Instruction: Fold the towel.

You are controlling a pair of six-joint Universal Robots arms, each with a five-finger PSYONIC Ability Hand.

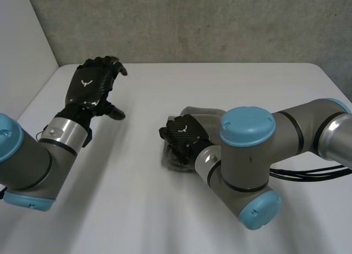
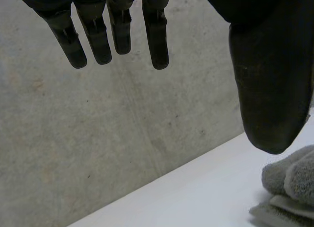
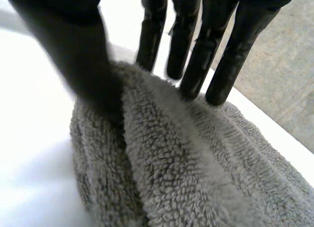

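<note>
- Grey terry-cloth towel (image 1: 201,115): lies folded into a compact, thick bundle near the middle of the white table (image 1: 137,204). In the right wrist view the towel (image 3: 186,163) shows rounded, stacked fold ridges that run away from the hand.
- Right black hand (image 1: 184,134): rests palm down on top of the folded towel and covers part of its upper face in the head view.
- Right hand, finger state: in the right wrist view the fingers (image 3: 196,60) are extended and nearly straight, set close side by side. Their tips touch the towel's pile along its far part.
- Right hand, thumb: the thumb (image 3: 83,60) is spread away from the fingers and its tip bears on the towel beside one raised fold. No part of the hand is curled round the cloth.
- Left black hand (image 1: 91,86): is raised above the table on the robot's left, well apart from the towel, with its back toward the head camera.
- Left hand, finger state: in the left wrist view the fingers (image 2: 156,35) hang straight and slightly spread, and the thumb (image 2: 270,79) is extended. The hand holds nothing and touches nothing.
- Left wrist view, surroundings: the towel (image 2: 289,183) lies on the table (image 2: 196,192) past the thumb tip; a grey concrete wall (image 2: 98,138) stands behind the table's edge.
</note>
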